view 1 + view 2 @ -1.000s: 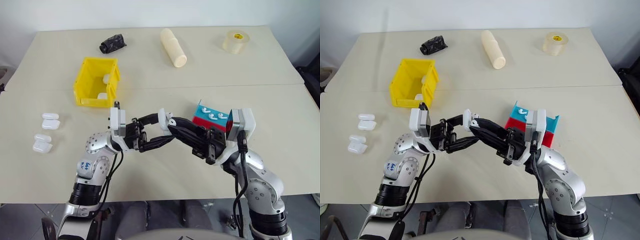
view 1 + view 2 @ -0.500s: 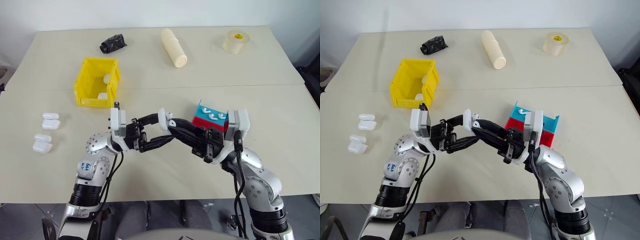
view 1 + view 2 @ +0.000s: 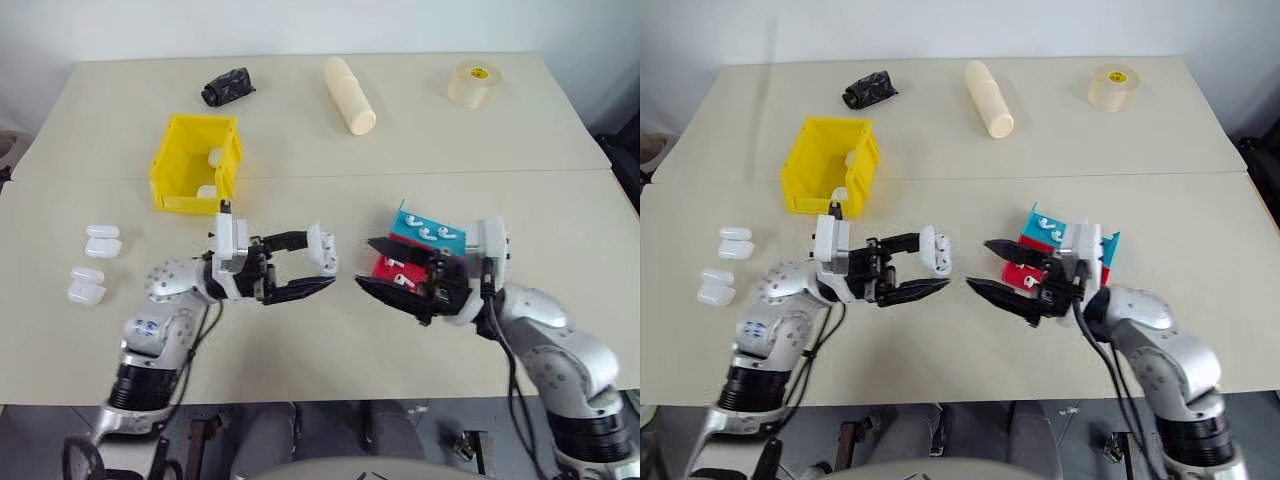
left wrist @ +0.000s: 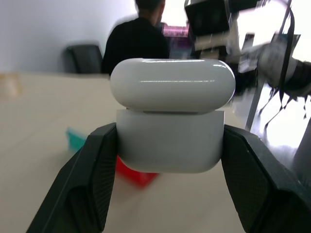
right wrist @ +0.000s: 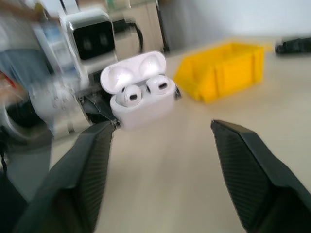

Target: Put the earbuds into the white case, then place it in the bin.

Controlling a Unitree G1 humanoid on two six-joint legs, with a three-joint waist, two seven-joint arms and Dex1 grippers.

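Observation:
My left gripper is shut on the white case, held above the table with its lid open. In the right wrist view two earbuds sit in the case. The left wrist view has the case between my two fingers. My right gripper is open with nothing in it, a short gap to the right of the case and facing it. More earbuds lie in the red-and-blue tray behind it. The yellow bin stands at the back left.
Two white cases lie inside the bin. Two more open cases sit at the table's left edge. At the back are a black bundle, a cream cylinder and a tape roll.
The two grippers have drawn apart. The right one let go at the case, opened and moved right. The left one moved left, still holding the case.

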